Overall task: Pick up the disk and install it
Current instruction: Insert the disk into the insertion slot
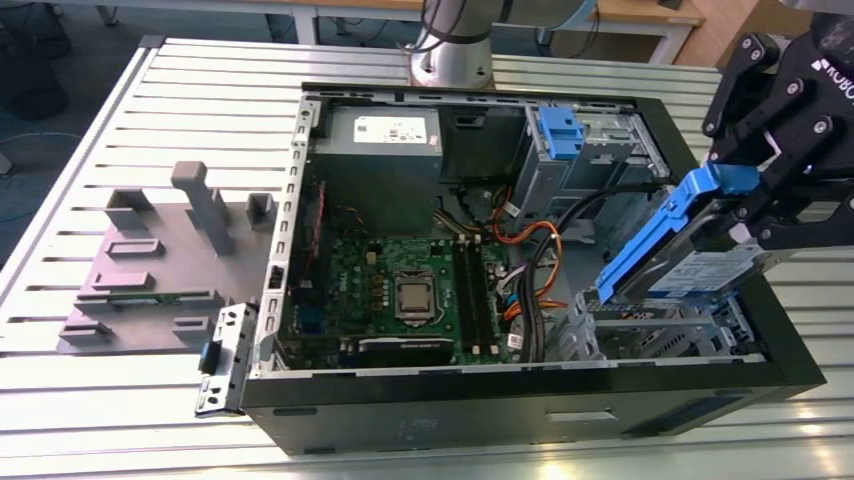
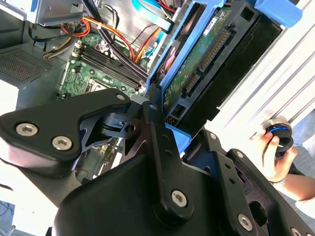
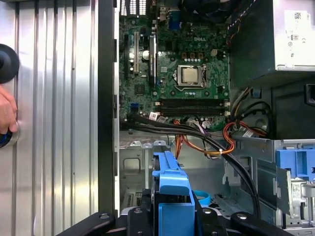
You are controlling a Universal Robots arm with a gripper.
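Disk (image 1: 687,240): held tilted in the air over the case's corner at the exterior view's right, above the lower drive cage; its blue carrier frames it, and in the second wrist view (image 2: 206,59) its green circuit board and connector face the camera.
Gripper (image 1: 767,205): black fingers clamped on the disk's carrier (the blue frame sits between them in the first wrist view (image 3: 173,216)).
Case (image 1: 534,395): lying open on its side on the slatted table (image 1: 174,120), motherboard (image 3: 182,73) and orange and black cables exposed.
Power supply (image 1: 376,140): grey box in the case's far corner.
Bracket (image 1: 558,128): blue, fixed on the grey drive bay, well apart from the disk.
Grey fixture (image 1: 167,260): on the table beside the case, at the exterior view's left.
Hand (image 2: 268,155): a person's, holding a round black-and-blue object beside the table.
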